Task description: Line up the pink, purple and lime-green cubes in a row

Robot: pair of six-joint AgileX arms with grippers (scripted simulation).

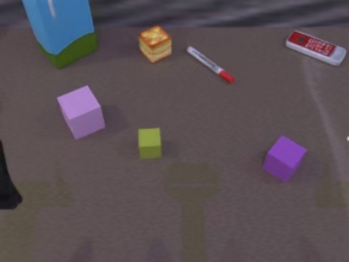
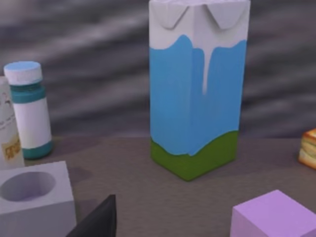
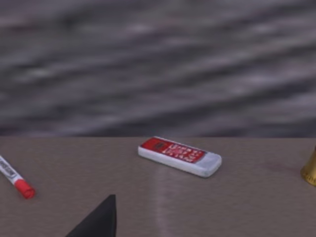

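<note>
Little of the AgileX body shows. The left arm is a plain black, matte mass at the table's left edge, straight-edged at its lower end. Each wrist view shows one dark, pointed, wedge-shaped finger, unmarked; the right's looks alike.

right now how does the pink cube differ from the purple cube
The pink cube is the larger and a pale lilac-pink; the purple cube is smaller and a vivid violet. The pink cube sits on the table's left side near the milk carton, while the purple cube sits on the right side, nearer the front edge. Both are plain matte cubes resting flat on the table, each standing apart from the others.
</note>
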